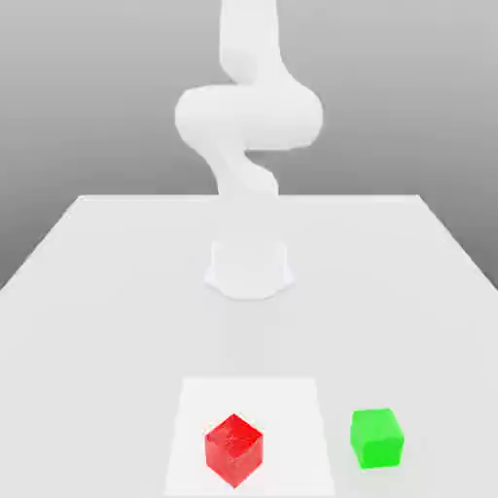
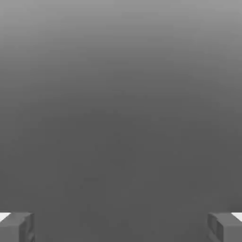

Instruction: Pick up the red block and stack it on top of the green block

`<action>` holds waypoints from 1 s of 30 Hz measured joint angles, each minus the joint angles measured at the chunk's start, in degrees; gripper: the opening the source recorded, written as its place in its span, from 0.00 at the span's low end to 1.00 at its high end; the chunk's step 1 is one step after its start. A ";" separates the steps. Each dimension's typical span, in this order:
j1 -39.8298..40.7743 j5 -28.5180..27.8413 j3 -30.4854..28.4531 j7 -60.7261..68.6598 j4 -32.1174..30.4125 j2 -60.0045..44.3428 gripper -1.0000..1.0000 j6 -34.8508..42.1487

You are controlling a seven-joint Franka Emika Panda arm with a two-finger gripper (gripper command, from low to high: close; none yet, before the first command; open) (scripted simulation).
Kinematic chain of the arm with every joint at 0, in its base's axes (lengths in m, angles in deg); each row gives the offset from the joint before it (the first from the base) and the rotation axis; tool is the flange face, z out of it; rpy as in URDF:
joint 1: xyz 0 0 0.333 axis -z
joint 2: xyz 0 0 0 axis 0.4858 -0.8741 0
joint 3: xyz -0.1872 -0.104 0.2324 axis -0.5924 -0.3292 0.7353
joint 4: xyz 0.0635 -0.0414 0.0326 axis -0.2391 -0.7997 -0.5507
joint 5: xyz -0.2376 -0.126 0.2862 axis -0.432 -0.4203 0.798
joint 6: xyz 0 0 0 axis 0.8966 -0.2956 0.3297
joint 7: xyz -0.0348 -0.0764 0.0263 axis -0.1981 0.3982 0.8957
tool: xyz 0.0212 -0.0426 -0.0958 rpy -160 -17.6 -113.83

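Observation:
A red block (image 1: 233, 449) sits on the table near the front edge, turned so that one corner faces the camera. A green block (image 1: 376, 438) rests on the table toward the exterior view's right of it, with a gap between the two. In the hand view my gripper (image 2: 121, 227) is open, its grey fingertips (image 2: 16, 227) set far apart with nothing between them and only a plain grey backdrop beyond. My arm (image 1: 248, 117) rises from its base and bends upward, far above both blocks.
The white table (image 1: 97, 292) stretches wide around the arm's round base (image 1: 248, 267) at its middle. A lighter square patch (image 1: 251, 394) lies under the red block. The table's far edge runs behind the base.

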 joint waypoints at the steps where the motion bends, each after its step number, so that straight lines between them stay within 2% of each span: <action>1: 0.62 0.04 0.47 -1.60 -0.57 -2.25 0.50 -0.95; 16: 7.02 -1.83 5.50 -25.51 -8.57 -33.58 0.50 -14.23; 23: 7.16 -2.45 4.94 -36.35 -12.26 -48.11 0.50 -20.43; 28: 5.67 -4.11 3.04 -38.99 -11.44 -58.49 0.50 -28.37; 29: 5.37 -4.46 2.67 -39.27 -11.18 -60.19 0.00 -29.79; 30: 5.37 -4.46 2.67 -39.27 -11.18 -60.19 0.00 -29.79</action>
